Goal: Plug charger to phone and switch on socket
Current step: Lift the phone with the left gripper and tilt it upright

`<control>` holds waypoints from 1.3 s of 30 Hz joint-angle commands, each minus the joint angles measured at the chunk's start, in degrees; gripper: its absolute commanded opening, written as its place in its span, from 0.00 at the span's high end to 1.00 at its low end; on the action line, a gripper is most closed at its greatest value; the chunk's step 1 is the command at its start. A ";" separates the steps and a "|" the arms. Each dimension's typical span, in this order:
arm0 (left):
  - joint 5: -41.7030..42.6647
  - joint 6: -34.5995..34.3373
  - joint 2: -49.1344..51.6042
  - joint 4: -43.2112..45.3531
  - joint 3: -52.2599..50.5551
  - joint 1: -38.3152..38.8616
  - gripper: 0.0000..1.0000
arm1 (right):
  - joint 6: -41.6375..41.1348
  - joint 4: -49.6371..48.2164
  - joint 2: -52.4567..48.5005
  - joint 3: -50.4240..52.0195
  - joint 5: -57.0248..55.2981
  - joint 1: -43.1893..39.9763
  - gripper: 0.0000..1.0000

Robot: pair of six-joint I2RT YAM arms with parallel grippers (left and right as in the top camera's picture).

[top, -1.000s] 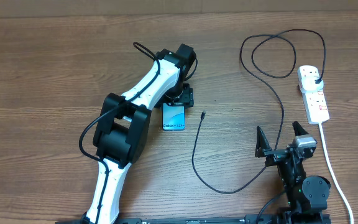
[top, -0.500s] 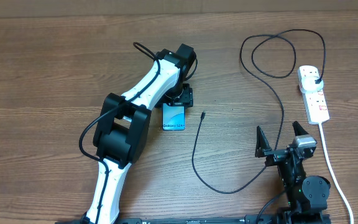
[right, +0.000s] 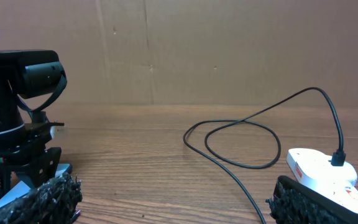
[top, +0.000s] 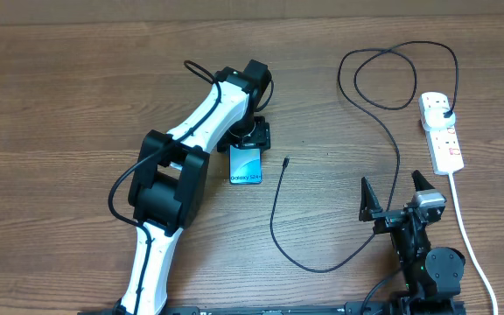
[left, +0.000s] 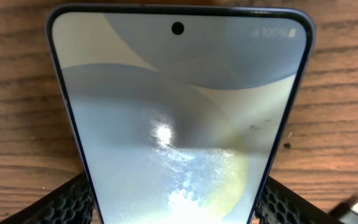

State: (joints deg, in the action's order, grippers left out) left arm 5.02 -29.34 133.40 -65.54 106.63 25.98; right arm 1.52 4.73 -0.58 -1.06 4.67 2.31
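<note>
The phone (top: pixel 246 164) lies flat on the table with its screen lit; it fills the left wrist view (left: pixel 179 112). My left gripper (top: pixel 254 136) is at the phone's far end, its fingers (left: pixel 173 208) pressed against both long edges. The charger cable (top: pixel 274 219) lies loose, its connector tip (top: pixel 285 162) just right of the phone and visible in the left wrist view (left: pixel 353 208). Its black plug (top: pixel 445 111) sits in the white socket strip (top: pixel 442 140). My right gripper (top: pixel 395 197) is open and empty near the front edge, left of the strip's cord.
The cable loops at the back right (top: pixel 392 79) and runs down past my right gripper (right: pixel 179 205). The right wrist view shows the strip (right: pixel 319 168), the cable (right: pixel 241 134) and a cardboard wall behind. The thick white cord (top: pixel 466 236) runs to the front right.
My left arm has barely moved. The phone, the cable and the right arm have not moved.
</note>
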 commanded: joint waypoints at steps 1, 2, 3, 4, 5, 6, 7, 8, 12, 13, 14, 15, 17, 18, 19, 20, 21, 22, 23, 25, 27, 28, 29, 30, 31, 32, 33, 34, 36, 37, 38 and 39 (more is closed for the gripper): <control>7.48 2.99 1.27 -0.61 -0.28 -1.01 0.27 | 0.26 -0.22 0.35 0.59 0.11 0.26 0.00; 8.68 3.52 1.27 -0.68 -0.28 -1.33 0.27 | 0.26 -0.20 0.35 0.59 0.11 0.26 0.00; 10.27 3.89 1.27 -0.81 -0.28 -1.73 0.28 | 0.26 -0.22 0.35 0.59 0.11 0.26 0.00; 11.50 3.98 1.27 -0.92 -0.28 -2.08 0.28 | 0.26 -0.20 0.35 0.59 0.11 0.26 0.00; 13.14 4.09 1.27 -1.16 -0.26 -2.54 0.28 | 0.26 -0.22 0.35 0.59 0.11 0.26 0.00; 14.71 4.09 1.27 -1.55 -0.24 -3.04 0.28 | 0.26 -0.20 0.35 0.59 0.11 0.26 0.00; 16.13 4.09 1.27 -1.79 -0.24 -3.48 0.28 | 0.26 -0.20 0.35 0.59 0.11 0.26 0.00; 17.81 4.17 1.27 -2.10 -0.24 -3.96 0.28 | 0.26 -0.20 0.35 0.59 0.11 0.26 0.00; 27.12 7.74 1.27 -3.28 -0.24 -6.32 0.29 | 0.26 -0.22 0.35 0.59 0.11 0.26 0.00; 28.39 7.96 1.27 -3.50 -0.24 -6.71 0.29 | 0.26 -0.20 0.35 0.59 0.11 0.26 0.00; 29.97 8.24 1.27 -3.67 -0.24 -7.17 0.29 | 0.26 -0.22 0.35 0.59 0.11 0.26 0.00; 31.21 8.68 1.27 -3.80 -0.24 -7.50 0.29 | 0.26 -0.22 0.35 0.59 0.11 0.26 0.00; 34.03 9.09 1.27 -4.13 -0.24 -8.26 0.29 | 0.26 -0.22 0.35 0.59 0.11 0.26 0.00; 35.71 9.27 1.27 -4.31 -0.24 -8.66 0.29 | 0.26 -0.20 0.35 0.59 0.11 0.26 0.00; 38.42 9.75 1.27 -4.44 -0.24 -9.16 0.28 | 0.26 -0.22 0.35 0.59 0.11 0.26 0.00; 40.39 10.12 1.27 -4.52 -0.24 -9.51 0.28 | 0.26 -0.20 0.35 0.59 0.11 0.26 0.00; 42.42 10.12 1.27 -4.55 -0.24 -9.90 0.28 | 0.26 -0.22 0.35 0.59 0.11 0.26 0.00; 44.13 10.12 1.27 -4.68 -0.24 -10.23 0.27 | 0.26 -0.20 0.35 0.59 0.11 0.26 0.00; 46.21 10.12 1.27 -4.72 -0.24 -10.64 0.27 | 0.26 -0.20 0.35 0.59 0.11 0.26 0.00; 49.62 10.14 1.27 -4.74 -0.24 -11.37 0.27 | 0.26 -0.20 0.35 0.59 0.11 0.26 0.00; 52.39 10.14 1.27 -4.76 -0.24 -11.80 0.27 | 0.26 -0.20 0.35 0.59 0.11 0.26 0.00; 53.57 10.14 1.27 -4.76 -0.24 -11.96 0.27 | 0.26 -0.20 0.35 0.59 0.11 0.26 0.00; 55.36 10.14 1.27 -4.76 -0.24 -12.11 0.27 | 0.26 -0.20 0.35 0.59 0.11 0.26 0.00; 56.83 10.14 1.27 -4.74 -0.24 -12.17 0.27 | 0.26 -0.20 0.35 0.59 0.11 0.26 0.00; 58.49 10.12 1.27 -4.74 -0.24 -12.20 0.27 | 0.26 -0.22 0.35 0.59 0.11 0.26 0.00; 60.00 10.12 1.27 -4.74 -0.24 -12.20 0.27 | 0.26 -0.20 0.35 0.59 0.11 0.26 0.00; 61.92 10.12 1.27 -4.74 -0.24 -12.20 0.27 | 0.26 -0.20 0.35 0.59 0.11 0.26 0.00; 65.26 10.12 1.27 -4.74 -0.24 -12.20 0.27 | 0.26 -0.22 0.35 0.59 0.11 0.26 0.00; 68.46 10.12 1.27 -4.74 -0.24 -12.20 0.27 | 0.26 -0.20 0.35 0.59 0.11 0.26 0.00; 70.05 10.12 1.27 -4.72 -0.24 -12.20 0.27 | 0.26 -0.20 0.35 0.59 0.11 0.26 0.00; 71.21 10.14 1.27 -4.72 -0.24 -12.20 0.27 | 0.26 -0.20 0.35 0.59 0.11 0.26 0.00; 72.02 10.12 1.27 -4.72 -0.24 -12.20 0.27 | 0.26 -0.22 0.35 0.59 0.11 0.26 0.00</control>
State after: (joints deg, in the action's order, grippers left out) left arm 66.26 -20.73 134.19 -70.08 106.43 13.78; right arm 1.50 4.78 -0.58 -1.06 4.67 2.28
